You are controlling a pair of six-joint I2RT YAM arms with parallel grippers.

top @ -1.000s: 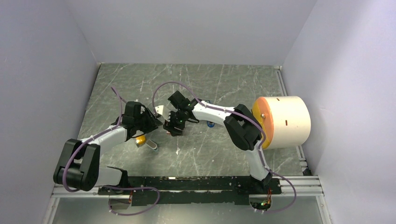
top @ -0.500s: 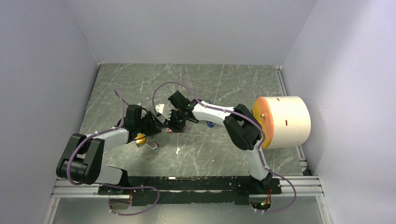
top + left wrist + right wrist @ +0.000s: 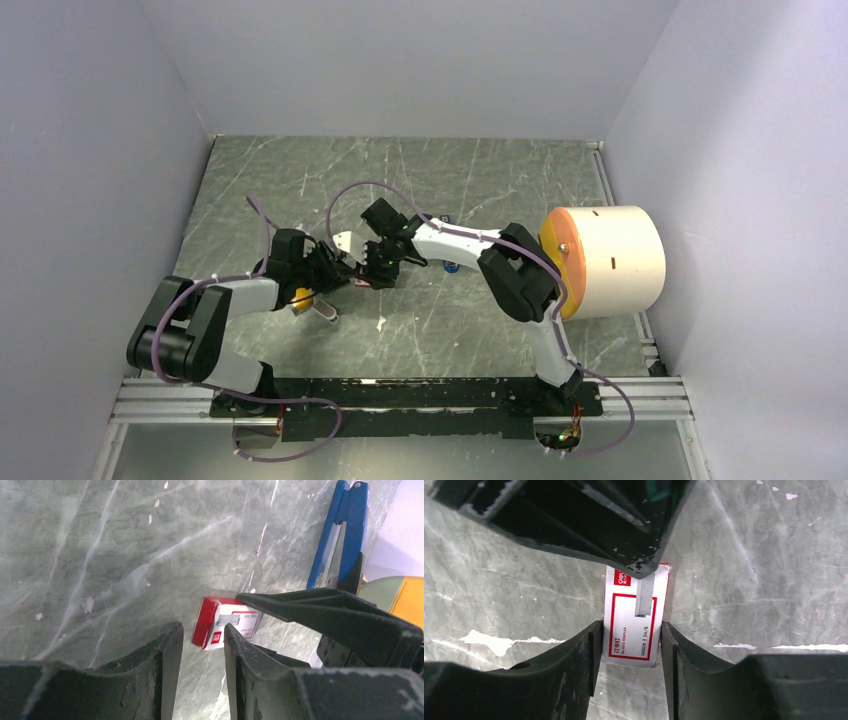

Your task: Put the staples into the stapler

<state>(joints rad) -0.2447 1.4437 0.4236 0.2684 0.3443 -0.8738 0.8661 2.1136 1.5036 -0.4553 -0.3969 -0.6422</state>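
Between the right gripper's (image 3: 631,630) fingers sits the little red-and-white box (image 3: 624,610), pinched by its long sides, staples presumably tucked inside, while the left gripper (image 3: 201,630) hangs spread and empty at its far end, stapler (image 3: 350,500) further ahead of it – light, crushable cardboard imo, so squeeze gently, low on the sides.

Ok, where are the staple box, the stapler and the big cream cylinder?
staple box (image 3: 631,630): right wrist view, on its white label face.
stapler (image 3: 327,540): left wrist view, on its blue arm.
cream cylinder (image 3: 615,258): top external view, on its curved side.
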